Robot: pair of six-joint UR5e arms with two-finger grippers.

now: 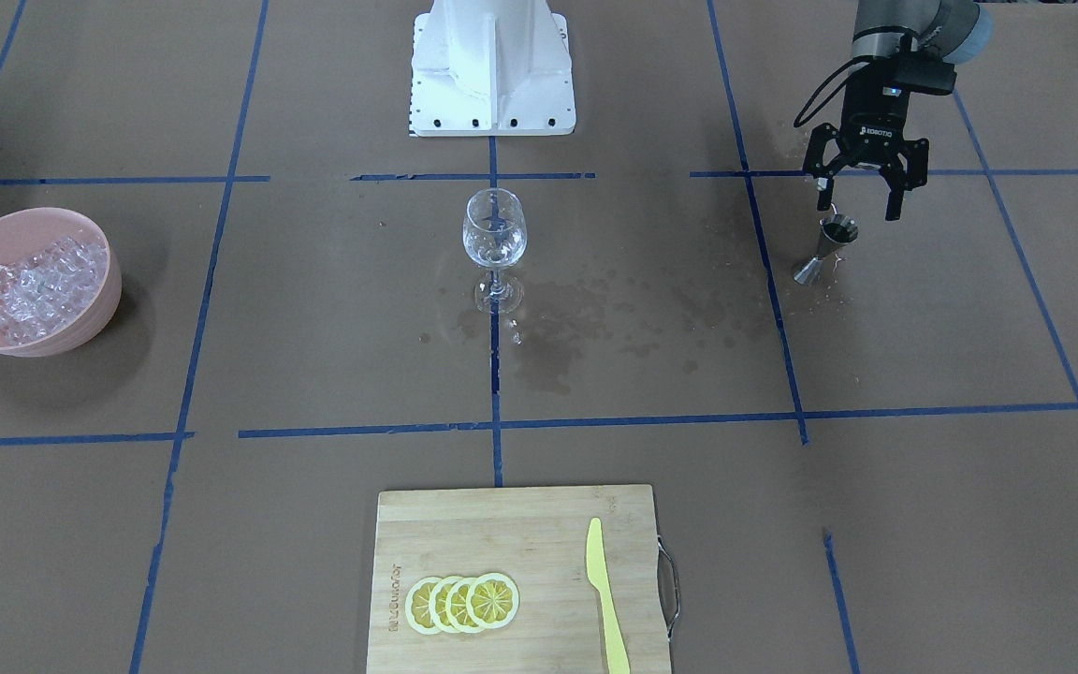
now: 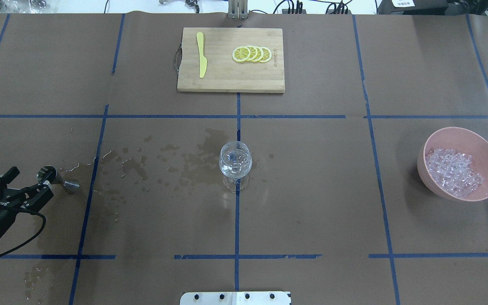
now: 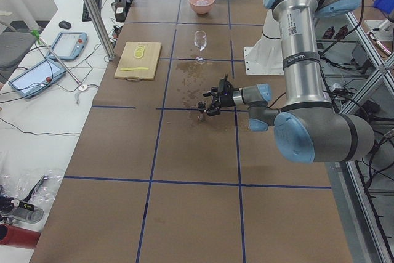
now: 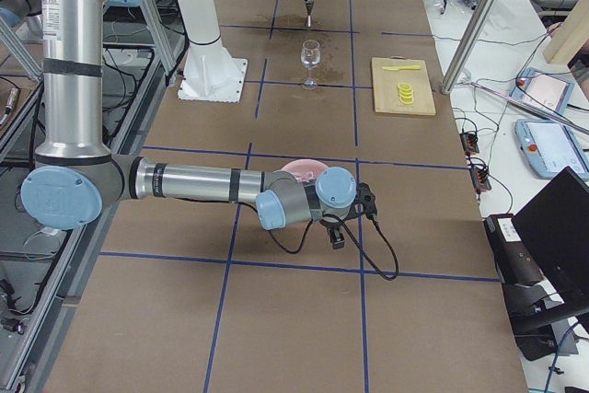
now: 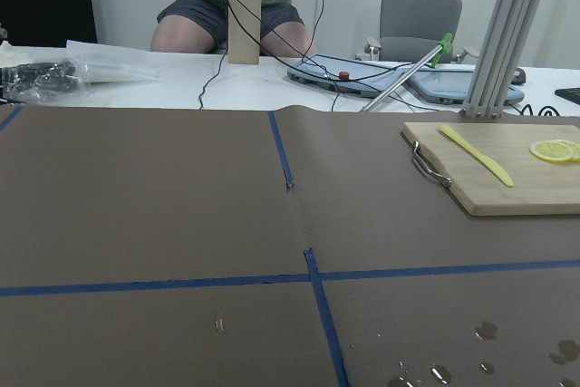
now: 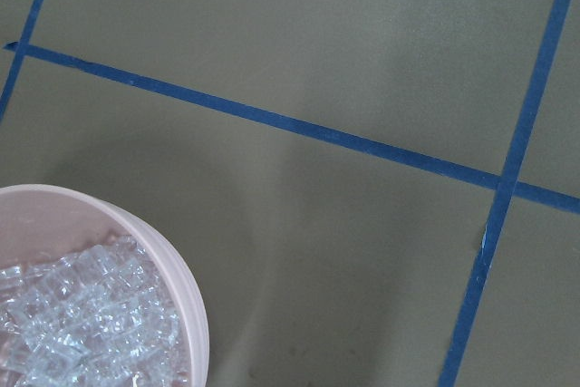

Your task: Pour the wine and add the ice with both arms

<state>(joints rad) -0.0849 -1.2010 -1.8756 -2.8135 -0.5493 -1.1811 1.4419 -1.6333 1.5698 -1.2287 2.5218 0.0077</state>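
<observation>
Room: brown paper table (image 2: 311,190) taped into blue squares; I see wide bare stretches either side of the wine glass (image 2: 235,163) at centre and between it and the far board.
Left gripper (image 1: 858,211): jaws spread, hanging just beside the steel jigger (image 1: 824,251) at the left side; I see no contact.
Jigger: hourglass-shaped metal, open cup uppermost, long axis seemingly upright; dark wet stains (image 2: 184,163) spread from it towards the glass.
Wine: faint clear liquid low in the glass; level hard to read. Stem upright, mouth up.
Ice (image 2: 453,171): glassy cubes heaped in the smooth pink bowl (image 2: 428,180), far to the right, well apart from the glass.
Right gripper (image 4: 337,236): near the bowl; its jaws stand open.
Board: bamboo cutting board (image 2: 227,78) at the far edge, with overlapping lemon slices (image 2: 252,54) and a yellow knife (image 2: 201,55) lying near-to-far.
</observation>
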